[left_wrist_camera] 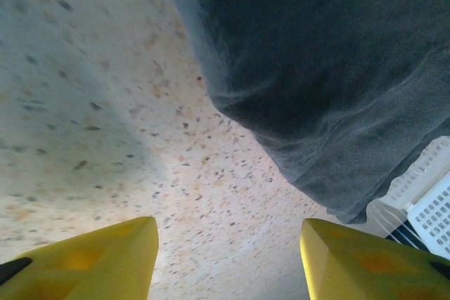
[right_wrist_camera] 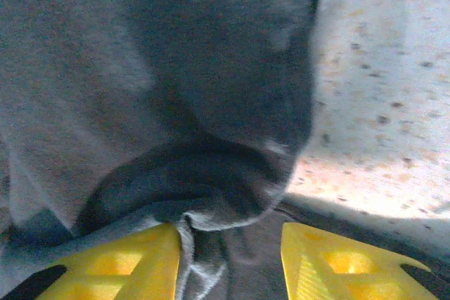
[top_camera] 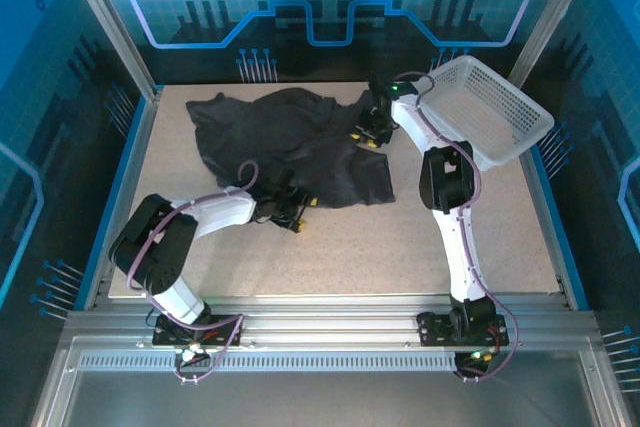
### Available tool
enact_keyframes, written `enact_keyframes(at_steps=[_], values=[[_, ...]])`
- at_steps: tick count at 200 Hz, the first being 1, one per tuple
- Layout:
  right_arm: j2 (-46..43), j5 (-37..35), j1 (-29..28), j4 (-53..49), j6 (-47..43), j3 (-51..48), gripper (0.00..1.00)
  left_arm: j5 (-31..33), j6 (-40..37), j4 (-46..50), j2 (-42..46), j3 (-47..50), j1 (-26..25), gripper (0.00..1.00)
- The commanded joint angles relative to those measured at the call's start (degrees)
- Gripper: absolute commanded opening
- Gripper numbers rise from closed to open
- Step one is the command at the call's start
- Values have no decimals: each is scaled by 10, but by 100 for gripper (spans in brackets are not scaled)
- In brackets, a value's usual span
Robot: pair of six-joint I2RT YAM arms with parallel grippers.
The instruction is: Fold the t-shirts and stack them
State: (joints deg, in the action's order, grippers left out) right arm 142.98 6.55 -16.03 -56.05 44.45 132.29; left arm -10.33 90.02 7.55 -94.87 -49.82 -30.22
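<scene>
left hand (left_wrist_camera: 228,240) is down low, fingers spread over bare tabletop (left_wrist_camera: 105,103), with the hem of the dark t-shirt (left_wrist_camera: 337,68) just ahead and to its right. right hand (right_wrist_camera: 232,244) is spread as well, a crumpled fold bunched between its fingers. the risk: right pinches a thick wad of layers, left closes short on air, and the cloth lifts lopsided.

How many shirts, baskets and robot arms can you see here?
dark grey t-shirt: 1
white mesh basket: 1
robot arms: 2, the left arm and the right arm
Total: 4
</scene>
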Motion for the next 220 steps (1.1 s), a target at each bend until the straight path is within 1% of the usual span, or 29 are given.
enact_keyframes(at_steps=[1, 27, 52, 66, 86, 103, 131, 144, 152, 172, 196, 208, 220], values=[[-78, -30, 15, -1, -24, -45, 44, 39, 100, -24, -28, -22, -12, 57], [-144, -40, 17, 23, -32, -117, 44, 43, 140, -55, -79, -47, -19, 54], [-193, -34, 13, 44, -37, -177, 44, 66, 135, -61, -117, -84, -20, 52], [-211, -29, 9, 48, -42, -199, 44, 73, 134, -53, -133, -99, -20, 50], [-236, -25, 5, 55, -43, -229, 44, 65, 132, -9, -156, -122, -20, 43], [-253, -22, 1, 62, -41, -248, 44, 63, 136, -1, -173, -129, -19, 39], [-268, -25, -7, 61, -42, -257, 44, 62, 122, 18, -191, -141, -7, 23], [-275, -32, -10, 60, -46, -260, 43, 65, 105, 32, -183, -139, 4, 9], [-282, -42, -13, 59, -50, -264, 43, 68, 88, 50, -168, -135, 12, 0], [-307, -70, -13, 69, -55, -289, 43, 85, 38, 106, -92, -102, 31, 0], [-333, -95, -6, 91, -51, -331, 43, 112, -19, 207, 55, -34, 57, 0], [-336, -99, -5, 100, -50, -343, 43, 135, -37, 256, 145, 8, 86, 0], [-332, -99, -7, 100, -49, -346, 44, 163, -51, 302, 239, 47, 130, 0]])
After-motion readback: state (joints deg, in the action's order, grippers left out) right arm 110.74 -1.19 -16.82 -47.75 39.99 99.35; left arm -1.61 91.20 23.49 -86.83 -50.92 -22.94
